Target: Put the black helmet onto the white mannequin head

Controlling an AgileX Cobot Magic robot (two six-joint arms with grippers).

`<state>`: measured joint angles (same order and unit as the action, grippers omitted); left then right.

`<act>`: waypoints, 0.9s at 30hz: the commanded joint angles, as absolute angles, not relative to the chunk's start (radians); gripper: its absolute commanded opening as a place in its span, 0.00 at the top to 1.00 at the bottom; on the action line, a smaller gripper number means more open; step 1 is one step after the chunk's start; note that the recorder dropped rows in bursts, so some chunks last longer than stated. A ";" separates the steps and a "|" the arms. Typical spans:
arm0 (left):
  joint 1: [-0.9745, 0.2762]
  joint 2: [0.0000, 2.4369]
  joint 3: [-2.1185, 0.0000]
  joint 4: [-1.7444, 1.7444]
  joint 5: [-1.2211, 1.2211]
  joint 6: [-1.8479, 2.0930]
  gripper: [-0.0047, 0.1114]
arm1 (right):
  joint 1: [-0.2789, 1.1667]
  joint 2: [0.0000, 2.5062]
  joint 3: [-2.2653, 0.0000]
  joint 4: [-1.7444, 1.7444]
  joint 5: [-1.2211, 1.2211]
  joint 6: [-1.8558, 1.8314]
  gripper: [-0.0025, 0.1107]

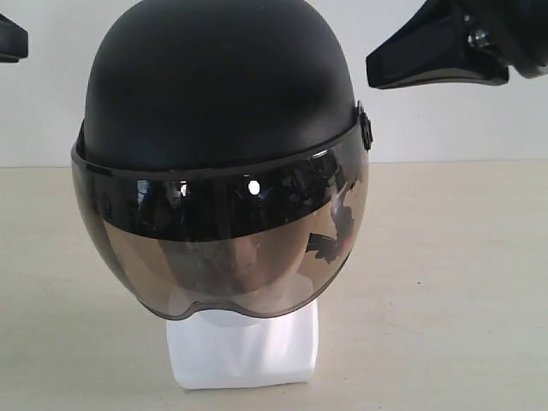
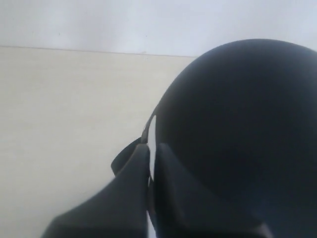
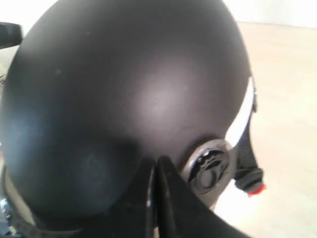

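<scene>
The black helmet [image 1: 214, 77] sits on the white mannequin head [image 1: 244, 347], its visor [image 1: 223, 248] down over the face. Only the neck and base show beneath it, standing on the table [image 1: 445, 282]. My right hand [image 3: 156, 163] hangs beside the helmet's crown, clear of it, fingers together on nothing. My left hand [image 2: 152, 148], on the helmet's other side, is likewise closed and empty.

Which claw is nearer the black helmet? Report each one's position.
Right. The right claw hangs just beside the black helmet, not touching; the left claw sits farther off the opposite side.
</scene>
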<state>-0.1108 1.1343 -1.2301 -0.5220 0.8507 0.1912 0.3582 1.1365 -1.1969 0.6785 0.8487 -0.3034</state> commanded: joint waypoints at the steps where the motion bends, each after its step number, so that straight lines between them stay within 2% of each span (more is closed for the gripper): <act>1: -0.111 1.055 -1.227 -0.534 0.865 0.199 0.92 | 0.358 1.047 -1.200 0.474 0.758 -0.228 0.98; 5: -0.111 0.974 -1.227 -0.534 0.864 0.181 0.92 | 0.358 0.916 -1.198 0.205 0.739 -0.139 0.98; 9: -0.111 0.904 -1.227 -0.548 0.865 0.165 0.92 | 0.358 0.815 -1.198 0.075 0.846 -0.118 0.98; 18: -0.111 0.726 -1.135 -0.691 0.826 0.143 0.92 | 0.358 0.681 -1.160 0.064 0.908 -0.098 0.98; 23: -0.111 0.585 -1.048 -0.719 0.779 0.128 0.92 | 0.358 0.577 -0.975 0.066 0.859 -0.057 0.98; 27: -0.111 0.481 -0.999 -0.719 0.784 0.140 0.92 | 0.358 0.517 -0.919 0.073 0.857 -0.023 0.98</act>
